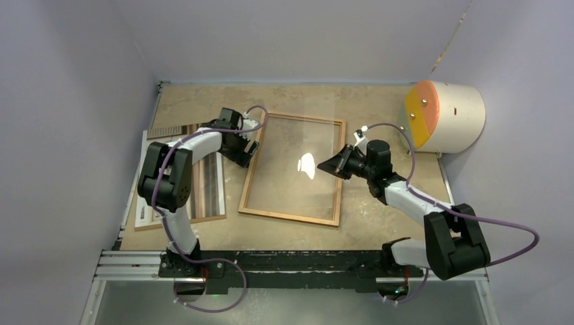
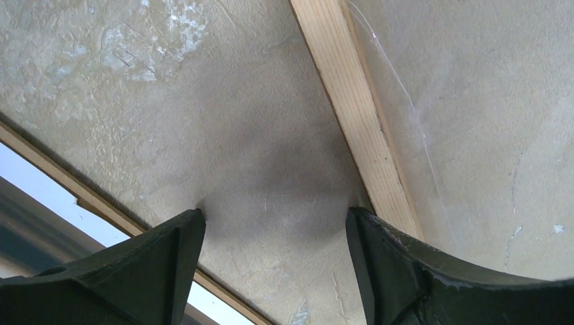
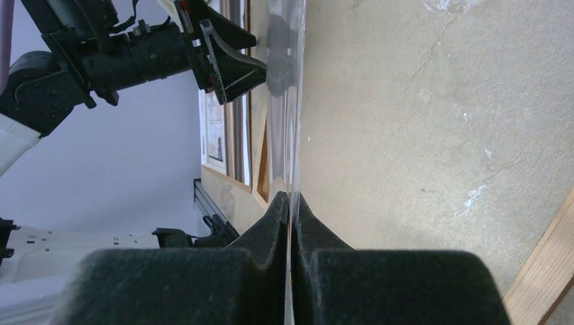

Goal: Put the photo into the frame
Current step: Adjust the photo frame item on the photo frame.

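Note:
The orange-brown wooden frame lies flat in the middle of the table. My right gripper is at its right rail, shut on the edge of a clear glass pane held over the frame. In the right wrist view the pane runs edge-on out of the shut fingers. My left gripper is open and empty just outside the frame's left rail, its fingertips close to the table. The photo lies at the far left on a brown backing board, partly under the left arm.
A cream cylinder with an orange face stands at the back right. A striped strip lies behind the photo. The walls close in on the left and back. The arms' mounting rail runs along the near edge.

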